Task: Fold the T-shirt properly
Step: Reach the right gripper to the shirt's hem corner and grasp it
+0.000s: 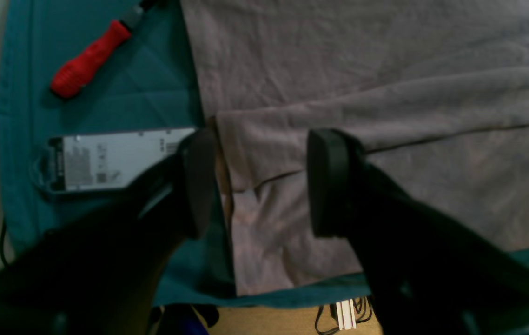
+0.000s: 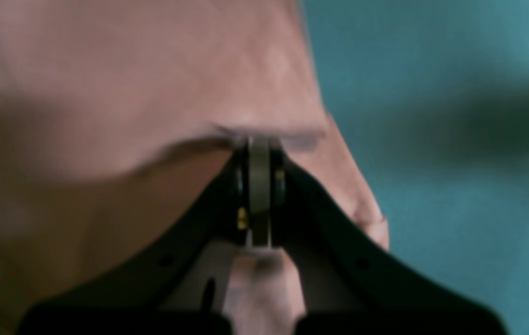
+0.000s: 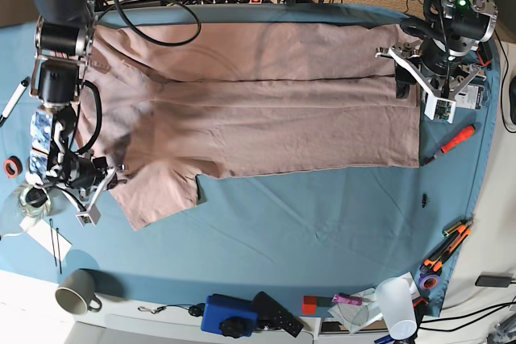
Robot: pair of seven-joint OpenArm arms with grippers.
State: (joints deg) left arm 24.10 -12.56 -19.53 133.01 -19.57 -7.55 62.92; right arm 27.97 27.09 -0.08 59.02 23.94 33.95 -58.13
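Base view: T-shirt [image 3: 258, 110] spread on blue table cloth [image 3: 306, 231], long axis running across table from one arm to other; upper side strip already turned inward along that axis. Right gripper [image 3: 103, 180] at sleeve end, clenched on sleeve edge [image 2: 264, 135], cloth pinched between its tips in right wrist view. Left gripper [image 1: 259, 181] at hem end, fingers spread, straddling folded hem corner [image 1: 227, 153], nothing grasped. You likely need left closing there before lifting together. Red screwdriver [image 1: 90, 59] lies just beside hem; mind it.
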